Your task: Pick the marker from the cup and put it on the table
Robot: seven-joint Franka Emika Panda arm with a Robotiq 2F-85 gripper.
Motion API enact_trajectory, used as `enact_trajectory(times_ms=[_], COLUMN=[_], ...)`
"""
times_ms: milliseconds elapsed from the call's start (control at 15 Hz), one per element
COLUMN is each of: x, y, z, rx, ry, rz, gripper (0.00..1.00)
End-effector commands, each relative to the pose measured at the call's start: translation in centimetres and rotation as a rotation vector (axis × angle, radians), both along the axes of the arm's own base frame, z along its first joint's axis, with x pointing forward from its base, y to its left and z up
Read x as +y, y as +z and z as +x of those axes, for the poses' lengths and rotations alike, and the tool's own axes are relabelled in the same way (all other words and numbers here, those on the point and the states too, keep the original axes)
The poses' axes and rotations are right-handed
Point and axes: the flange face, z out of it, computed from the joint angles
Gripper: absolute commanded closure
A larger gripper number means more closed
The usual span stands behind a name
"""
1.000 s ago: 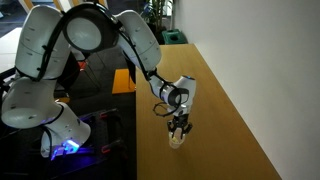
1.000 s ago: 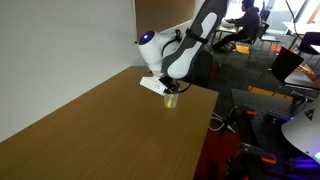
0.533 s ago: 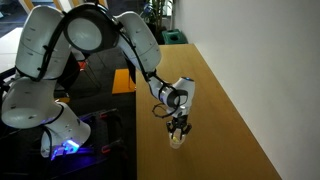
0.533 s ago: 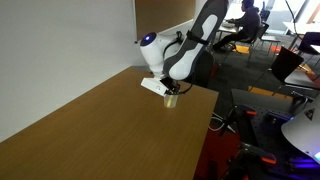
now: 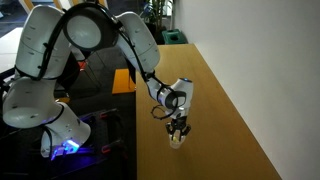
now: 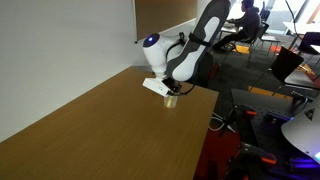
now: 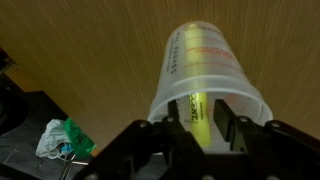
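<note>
A tan wooden table runs along a white wall. At its dark edge, the gripper reaches into the cup, jaws parted either side of the yellow marker standing inside. Crumpled green-and-white litter lies on the floor below.

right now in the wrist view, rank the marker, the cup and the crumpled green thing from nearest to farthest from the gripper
1. Marker: its top sits between the open jaws of the gripper.
2. Cup: around the marker, with its rim just under the jaws.
3. Crumpled green and white thing: past the table edge, at lower left.
</note>
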Motion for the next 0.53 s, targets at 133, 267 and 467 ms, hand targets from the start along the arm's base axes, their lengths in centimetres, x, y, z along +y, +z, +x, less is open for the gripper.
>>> enact_trajectory(times_ms=[133,267,467], x=[0.07,0.04,0.07], y=[0.99,1.05,1.14], z=[-1.11,-1.23,-1.27], rx=[-0.043,-0.048,-0.052], ry=[-0.011,-0.012,-0.016], rz=[-0.014,-0.019,-0.028], gripper=[0.56,0.67,0.91])
